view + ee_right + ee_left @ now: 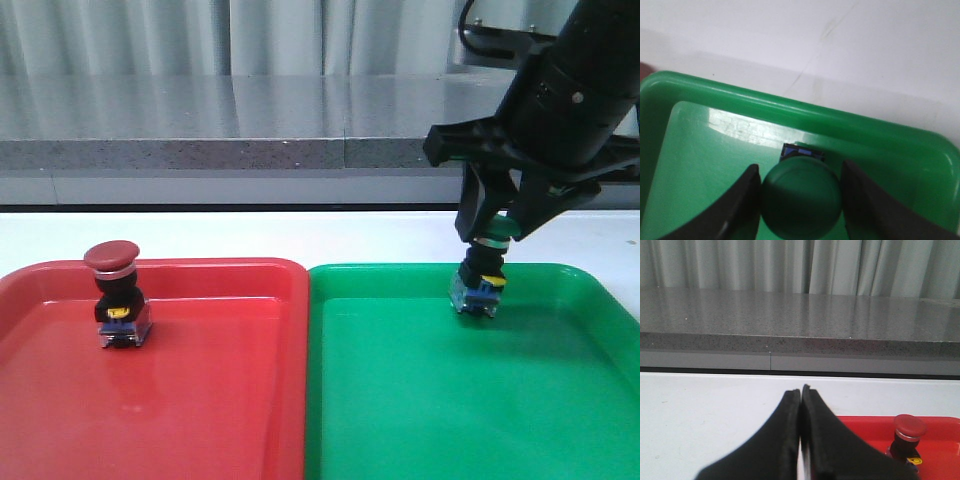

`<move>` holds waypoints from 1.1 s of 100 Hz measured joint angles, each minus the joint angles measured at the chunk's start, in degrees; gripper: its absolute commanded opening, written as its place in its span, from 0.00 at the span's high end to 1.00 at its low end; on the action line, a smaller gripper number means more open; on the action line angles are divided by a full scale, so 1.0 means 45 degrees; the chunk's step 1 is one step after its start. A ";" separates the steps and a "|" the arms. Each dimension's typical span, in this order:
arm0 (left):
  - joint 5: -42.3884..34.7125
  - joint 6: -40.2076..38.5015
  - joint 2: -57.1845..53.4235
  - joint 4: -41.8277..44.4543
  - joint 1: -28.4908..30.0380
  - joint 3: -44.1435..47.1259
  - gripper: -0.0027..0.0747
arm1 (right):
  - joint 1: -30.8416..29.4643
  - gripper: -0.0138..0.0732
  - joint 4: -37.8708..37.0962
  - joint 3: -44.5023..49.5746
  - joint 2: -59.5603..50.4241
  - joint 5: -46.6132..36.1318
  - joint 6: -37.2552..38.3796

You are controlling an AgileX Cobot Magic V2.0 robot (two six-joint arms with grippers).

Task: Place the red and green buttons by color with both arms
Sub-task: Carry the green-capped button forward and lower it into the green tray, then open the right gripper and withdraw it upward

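The right gripper (pixel 500 225) is clamped on the green button (pixel 801 205), one finger on each side of the mushroom cap, with the button's bluish base hanging directly below the fingertips. The base sits at or just above the floor of the green tray (pixel 420 400), near its far wall; contact cannot be confirmed from the front view.

The left gripper (pixel 801 392) is fully closed on nothing. The red button (pixel 118 300) stands upright in the red tray (pixel 200 400), off to that gripper's right and apart from it.

Handling assessment: each button is judged small, light and rigid, with hard plastic and metal parts that do not deform under clamping. The domed cap is smooth and likely slippery, so a grip across its widest part or just under its rim, at the silver ring, is the most secure. The body is tall over a narrow base; it is judged prone to tipping if released while tilted or above the floor.
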 measured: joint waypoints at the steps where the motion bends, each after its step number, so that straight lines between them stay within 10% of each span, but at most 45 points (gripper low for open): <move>1: 0.0000 0.0000 0.0000 0.0000 0.0000 0.0000 0.99 | 0.0005 0.68 0.0028 0.0000 0.0027 0.0000 0.0000; 28: 0.0000 0.0000 0.0000 0.0000 0.0000 0.0000 0.99 | 0.0285 0.64 0.0065 0.0000 0.0267 -0.0204 0.0000; 62: 0.0000 0.0000 0.0000 0.0000 0.0000 0.0000 0.99 | 0.0361 0.24 0.0088 0.0000 0.0323 -0.0162 0.0000; 110: 0.0000 0.0000 0.0000 0.0000 0.0000 0.0000 0.99 | 0.0361 0.23 0.0098 0.0021 -0.0695 -0.0222 0.0033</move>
